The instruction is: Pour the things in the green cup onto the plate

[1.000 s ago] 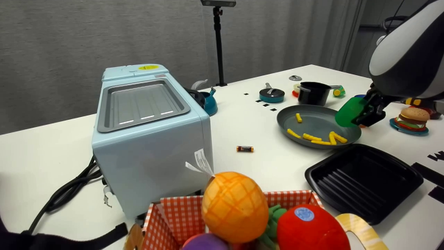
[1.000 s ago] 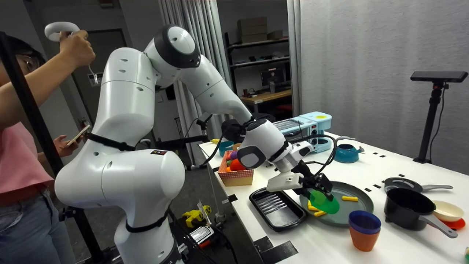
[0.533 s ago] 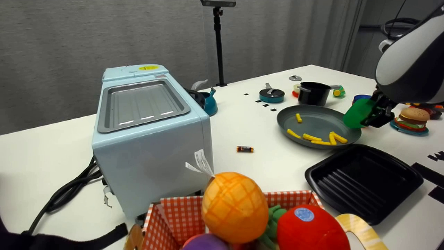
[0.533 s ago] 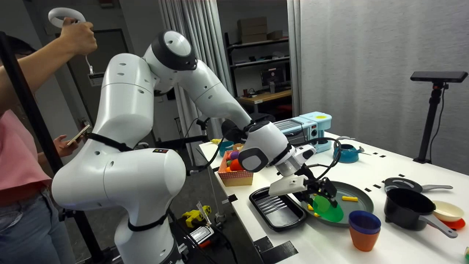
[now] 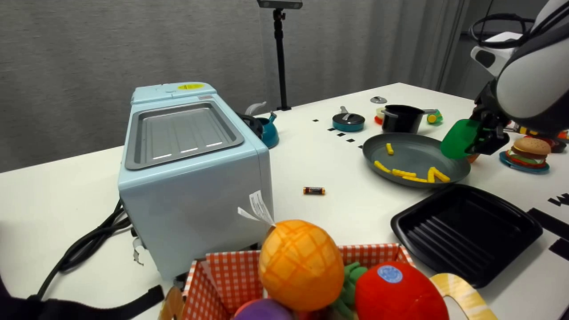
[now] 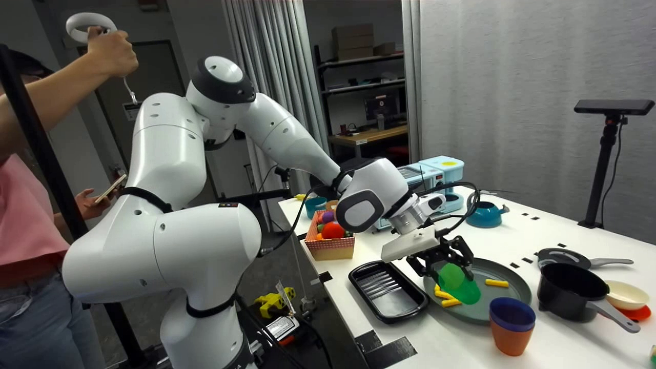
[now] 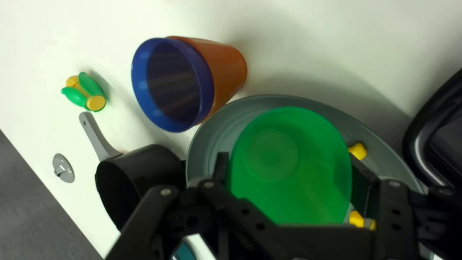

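Jaws clasp green cup (image 7: 288,166) — pieces (image 5: 403,173) on plate (image 5: 413,154).

No word or number is legible to me. I find a yellow oval label (image 5: 190,86) atop the light-blue toaster oven (image 5: 195,200), in both exterior views; in an exterior view, a round blue sticker (image 5: 390,274) on the red plush toy (image 5: 400,300), white tags (image 5: 258,206) on the orange plush fruit (image 5: 302,266), a printed wrapper (image 5: 316,190) on the battery (image 5: 306,190); in an exterior view, a small dark label (image 6: 228,205) on my arm (image 6: 169,246).
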Robot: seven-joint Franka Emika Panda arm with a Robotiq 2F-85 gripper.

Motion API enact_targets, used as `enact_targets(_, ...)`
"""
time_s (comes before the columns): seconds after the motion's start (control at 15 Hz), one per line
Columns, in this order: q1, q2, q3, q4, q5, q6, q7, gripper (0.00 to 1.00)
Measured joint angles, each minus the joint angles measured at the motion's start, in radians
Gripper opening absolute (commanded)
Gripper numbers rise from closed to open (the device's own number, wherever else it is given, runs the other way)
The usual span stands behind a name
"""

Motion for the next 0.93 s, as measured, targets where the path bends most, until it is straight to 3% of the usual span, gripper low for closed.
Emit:
enact_targets(0.33, 0.102, 0.046, -0.102, 0.015, -0.114, -0.061, 0.032, 0.50)
enact_targets(0.93, 0.108, -0.004, -0.159, 0.020, -0.816, -0.054, 0.291, 0.50)
